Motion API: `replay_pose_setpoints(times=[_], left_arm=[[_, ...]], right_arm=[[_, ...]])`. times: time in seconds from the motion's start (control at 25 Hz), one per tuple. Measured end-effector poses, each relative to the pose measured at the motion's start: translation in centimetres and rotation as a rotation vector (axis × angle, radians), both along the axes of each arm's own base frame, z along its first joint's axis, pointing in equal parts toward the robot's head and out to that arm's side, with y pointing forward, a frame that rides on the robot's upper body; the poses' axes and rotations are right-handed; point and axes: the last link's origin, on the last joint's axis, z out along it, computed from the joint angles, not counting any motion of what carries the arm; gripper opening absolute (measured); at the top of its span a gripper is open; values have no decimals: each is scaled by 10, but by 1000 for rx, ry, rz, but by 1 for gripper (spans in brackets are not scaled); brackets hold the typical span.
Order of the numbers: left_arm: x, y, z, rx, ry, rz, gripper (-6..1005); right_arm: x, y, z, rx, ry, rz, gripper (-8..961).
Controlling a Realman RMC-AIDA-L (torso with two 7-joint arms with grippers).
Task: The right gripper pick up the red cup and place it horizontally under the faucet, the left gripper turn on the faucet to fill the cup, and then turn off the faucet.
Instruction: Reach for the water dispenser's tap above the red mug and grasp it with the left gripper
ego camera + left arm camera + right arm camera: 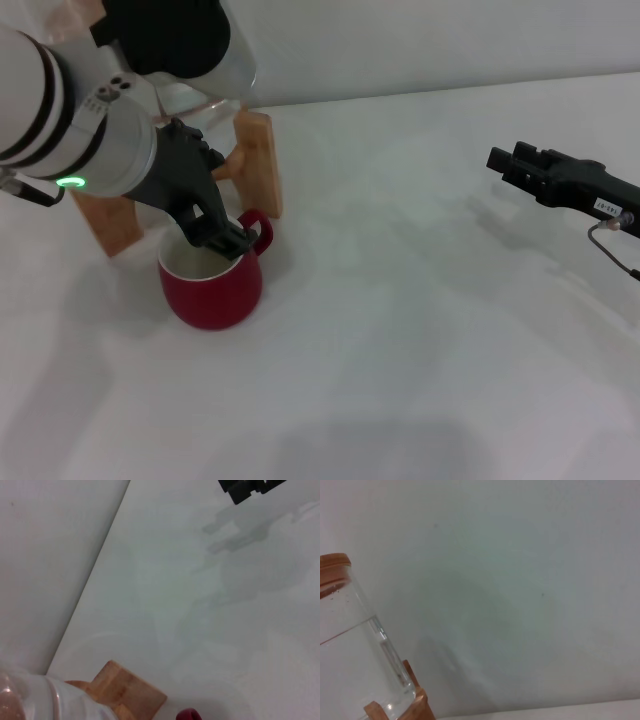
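A: What stood under the jar?
B: The glossy, rounded red cup [212, 283], upright by the wooden stand [262, 160].
A: Grippers?
B: Left gripper [222, 235] over its rim, right gripper [512, 165] parked; finger gaps unreadable.

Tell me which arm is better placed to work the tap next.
Left, probably. The left pincer sits over the red mug, beside the wooden stand carrying the water jar. The right pincer is far off, apart from both.

Red cup [212, 288]: glossy ceramic look, matt off-white inside. Stand [262, 160]: light wood, smooth. Jar [355, 650]: clear glass or plastic, wooden lid. Left gripper [222, 234]: matt black plastic. Table [420, 330]: white, smooth, matt.
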Motion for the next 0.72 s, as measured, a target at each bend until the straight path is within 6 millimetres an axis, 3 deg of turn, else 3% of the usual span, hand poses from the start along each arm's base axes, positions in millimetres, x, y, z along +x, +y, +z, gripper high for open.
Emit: replay_pose_setpoints(times=[0.44,0.72], left_arm=[[10,2,4,37,-8,-39,876],[13,-7,6,51,-2,-77,876]], right_arm=[[0,2,-1,-4,1,-3,514],[3,2,3,10,3,-13,514]])
